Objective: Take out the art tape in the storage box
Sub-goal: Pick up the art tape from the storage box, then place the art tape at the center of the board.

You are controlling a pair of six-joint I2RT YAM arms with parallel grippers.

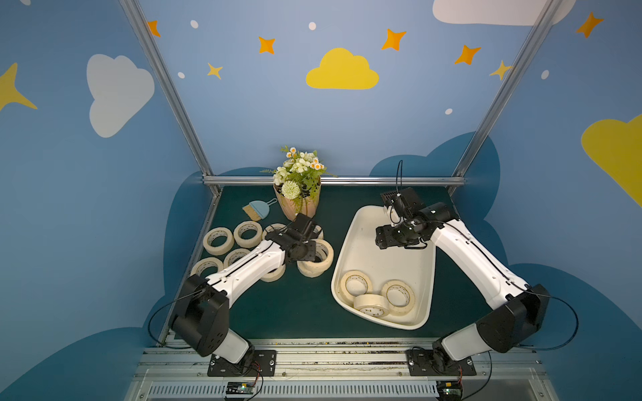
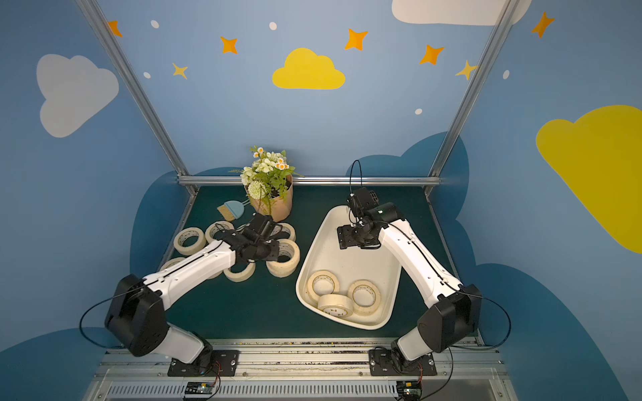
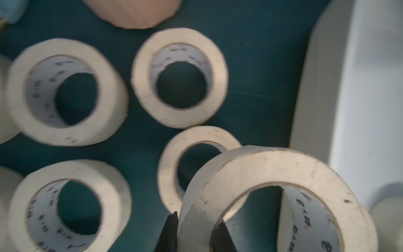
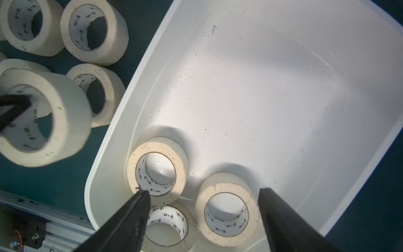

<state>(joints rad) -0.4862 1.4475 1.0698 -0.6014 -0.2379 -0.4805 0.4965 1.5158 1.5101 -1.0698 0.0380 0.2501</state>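
cream roll in l claw, in all views

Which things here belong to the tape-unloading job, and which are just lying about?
Job: box; three tape rolls inside it; rolls out on the table; one roll gripped by the left gripper; right gripper, open above the box.
Lying about: flowerpot; small brush and dustpan.

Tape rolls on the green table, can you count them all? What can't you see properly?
- Rolls on the table: in both top views the left arm covers several, so no sure count.
- Blue brush: tiny in top views, a blurred scrap at the left wrist view's edge.
- Third roll in the storage box, right wrist view: cut off by the picture edge, partly behind a jaw.
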